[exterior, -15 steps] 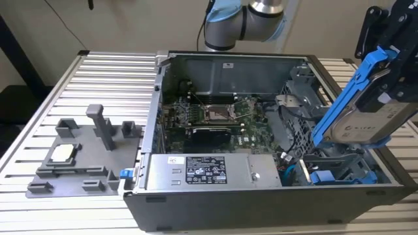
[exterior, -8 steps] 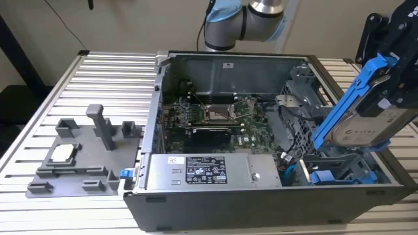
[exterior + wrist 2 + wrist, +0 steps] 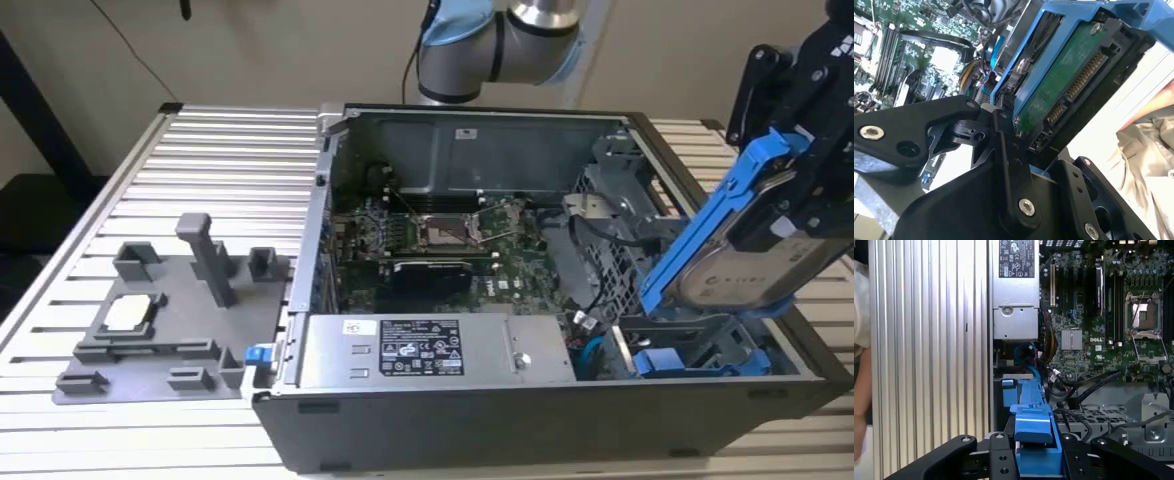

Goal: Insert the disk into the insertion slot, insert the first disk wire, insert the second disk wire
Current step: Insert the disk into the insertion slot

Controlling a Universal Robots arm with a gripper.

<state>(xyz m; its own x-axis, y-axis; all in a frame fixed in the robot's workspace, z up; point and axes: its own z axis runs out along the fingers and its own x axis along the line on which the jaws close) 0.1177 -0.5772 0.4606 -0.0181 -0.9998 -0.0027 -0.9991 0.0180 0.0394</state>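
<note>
The gripper [image 3: 1035,445] is clamped on the blue-framed disk [image 3: 738,262], held tilted just above the insertion slot [image 3: 683,338] of the computer case [image 3: 400,420].

On power supply [image 3: 400,372], top face: black-and-white label [image 3: 422,347] with rows of marks and fine print, too small to read. Just beside it on same face: white sticker [image 3: 360,326], unreadable. On disk [image 3: 727,285], up at exterior view's right of power supply: pale label [image 3: 763,262], faint print, illegible. On motherboard [image 3: 1089,315] next to power supply: white lettering [image 3: 1096,348], not made out.
</note>
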